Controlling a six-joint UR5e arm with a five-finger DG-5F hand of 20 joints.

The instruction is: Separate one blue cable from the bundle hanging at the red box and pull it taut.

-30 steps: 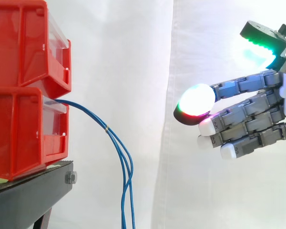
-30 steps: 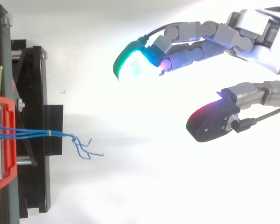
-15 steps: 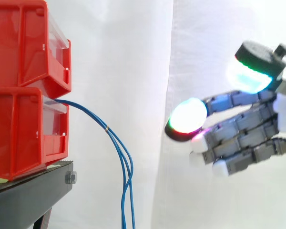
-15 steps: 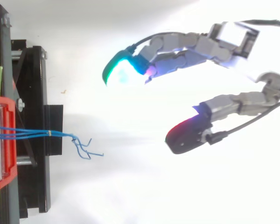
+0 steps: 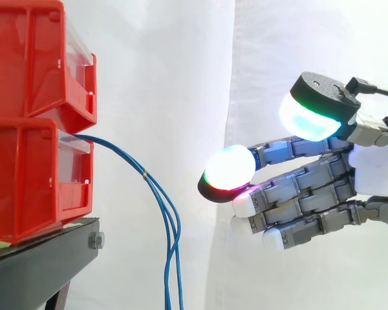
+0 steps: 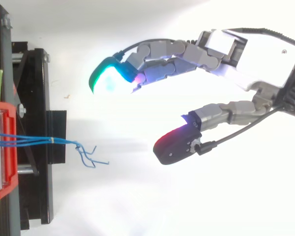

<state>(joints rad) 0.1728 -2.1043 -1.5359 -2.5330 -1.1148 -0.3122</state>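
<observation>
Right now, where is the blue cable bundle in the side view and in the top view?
Side view: the blue cable bundle hangs left of centre, curving from the red bins down to the bottom edge.
Top view: the bundle lies at lower left, running right from the bins.
Shared landmark: the red bins.

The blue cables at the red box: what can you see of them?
The blue cables are a few thin, glossy strands leaving the front of the lower red box. A small pale band ties them together a little way out. Below it they hang slack, slightly apart, past the black stand. From above their lower parts look kinked. The open robot hand is well apart from them.
</observation>
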